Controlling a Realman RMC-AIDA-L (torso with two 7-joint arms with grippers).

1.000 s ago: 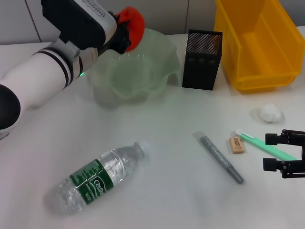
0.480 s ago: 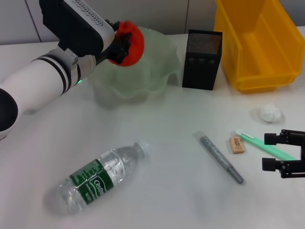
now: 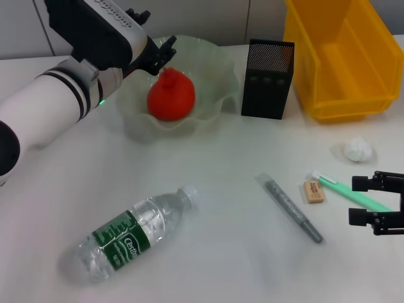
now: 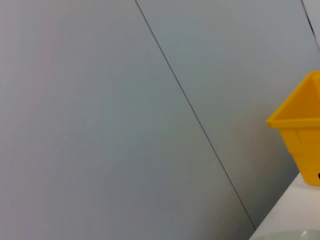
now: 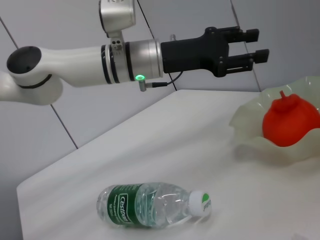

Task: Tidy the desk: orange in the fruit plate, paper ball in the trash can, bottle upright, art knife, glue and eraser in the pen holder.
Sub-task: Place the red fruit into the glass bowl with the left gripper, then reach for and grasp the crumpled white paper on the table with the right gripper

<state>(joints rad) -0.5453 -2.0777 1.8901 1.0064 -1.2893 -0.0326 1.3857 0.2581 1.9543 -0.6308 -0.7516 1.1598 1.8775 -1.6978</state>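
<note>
One orange (image 3: 170, 96) sits in fruit plate (image 3: 214, 104), far-left part of counter (image 3: 221, 252); left hand (image 3: 158, 53) empty, fingers spread wide, hanging over the plate's rim beside the fruit.
Right hand (image 3: 356, 201) low at right edge, near side, fingers apart, holding nothing, just beside a green pen-like stick (image 3: 353, 194). Eraser (image 3: 314, 191) touches or nearly touches that stick; grey marker-like tool (image 3: 290, 208) lies next to it, toward counter middle. Paper ball (image 3: 358, 149) on counter near right edge, between the stick and trash can (image 3: 341, 57) at far-right corner. Pen holder (image 3: 268, 79) upright between plate and can. Bottle (image 3: 126, 237) on its side near the near-left edge, cap on.
</note>
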